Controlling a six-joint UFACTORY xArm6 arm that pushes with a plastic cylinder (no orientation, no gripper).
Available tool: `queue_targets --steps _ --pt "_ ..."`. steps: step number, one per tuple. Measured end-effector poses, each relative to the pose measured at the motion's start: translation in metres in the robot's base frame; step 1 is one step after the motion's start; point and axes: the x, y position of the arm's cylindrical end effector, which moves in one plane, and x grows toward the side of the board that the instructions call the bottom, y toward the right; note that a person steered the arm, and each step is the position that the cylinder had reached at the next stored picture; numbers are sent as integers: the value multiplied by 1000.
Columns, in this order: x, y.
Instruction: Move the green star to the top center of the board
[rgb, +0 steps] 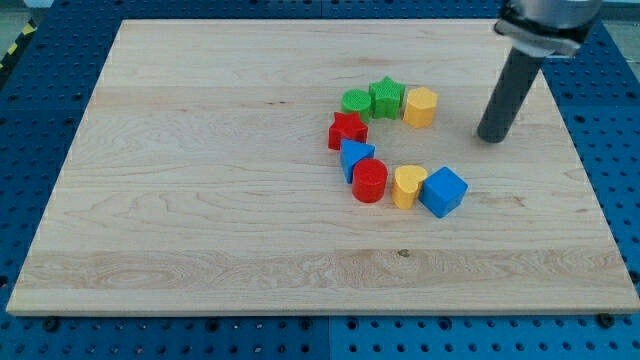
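Observation:
The green star (386, 97) sits a little above the board's middle, touching a green round block (355, 102) on its left and close to a yellow hexagon-like block (420, 106) on its right. My tip (491, 138) rests on the board to the right of the yellow block, clear of every block. The rod rises from it toward the view's top right.
Below the star, a red star (347, 130), a blue triangle (354, 157), a red cylinder (369, 180), a yellow heart (407, 186) and a blue cube (443, 191) form a curve. The wooden board (180, 200) lies on a blue pegboard table.

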Motion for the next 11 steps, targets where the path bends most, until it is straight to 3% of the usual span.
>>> queue_targets --steps 2,5,6,7,8,9,11 --pt "-42 -98" --pt "-113 -132" --pt "-128 -123" --pt "-101 -76" --pt "-106 -35" --pt "-142 -43" --pt "-146 -202"
